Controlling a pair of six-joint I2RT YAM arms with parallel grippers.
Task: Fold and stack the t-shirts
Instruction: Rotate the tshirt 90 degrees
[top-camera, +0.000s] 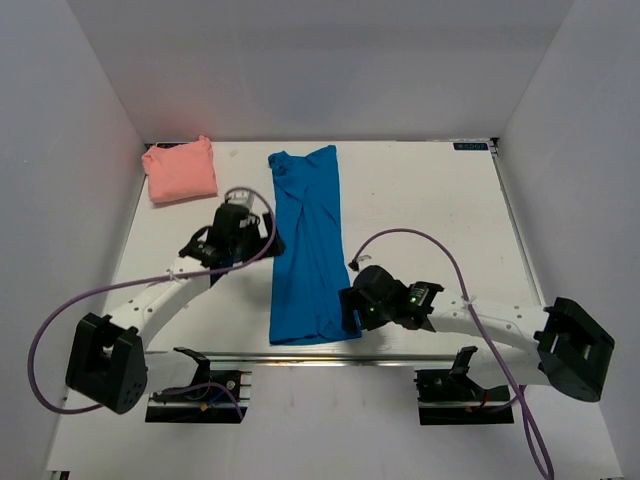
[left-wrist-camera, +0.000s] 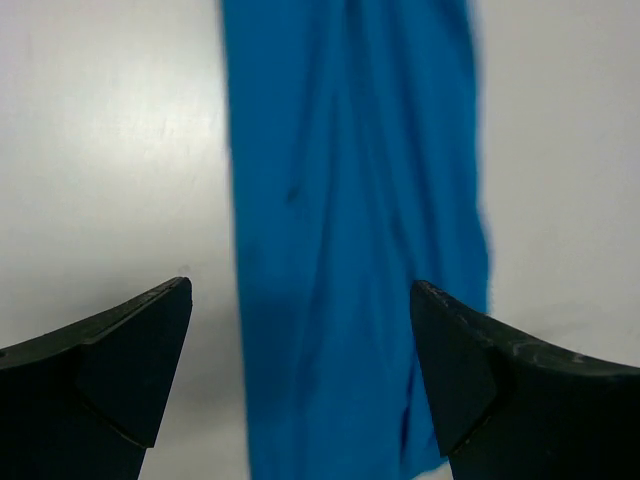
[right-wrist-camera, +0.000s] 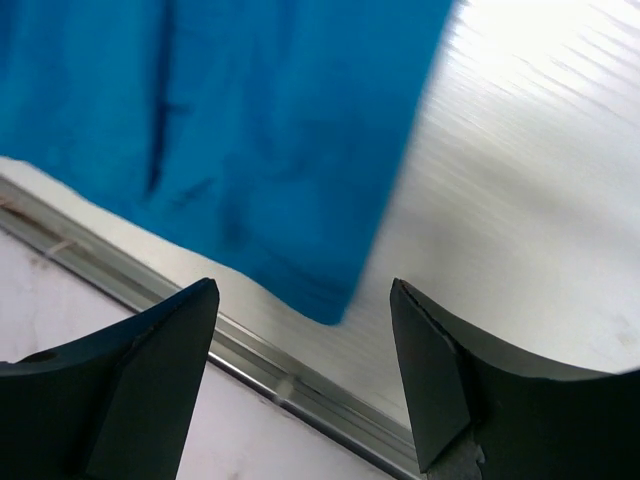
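The bright blue t-shirt (top-camera: 308, 250) lies folded into a long narrow strip down the middle of the white table. It also shows in the left wrist view (left-wrist-camera: 355, 240) and in the right wrist view (right-wrist-camera: 230, 120). The salmon pink t-shirt (top-camera: 180, 171) is a small square bundle at the far left corner. My left gripper (top-camera: 262, 243) is open and empty at the strip's left edge, about halfway along it. My right gripper (top-camera: 349, 310) is open and empty beside the strip's near right corner. In the wrist views the left gripper (left-wrist-camera: 300, 290) and the right gripper (right-wrist-camera: 303, 290) hold nothing.
A metal rail (top-camera: 330, 354) runs along the table's near edge just below the blue strip; it shows in the right wrist view (right-wrist-camera: 260, 375). White walls enclose the table on the left, back and right. Purple cables (top-camera: 440, 250) loop over both arms.
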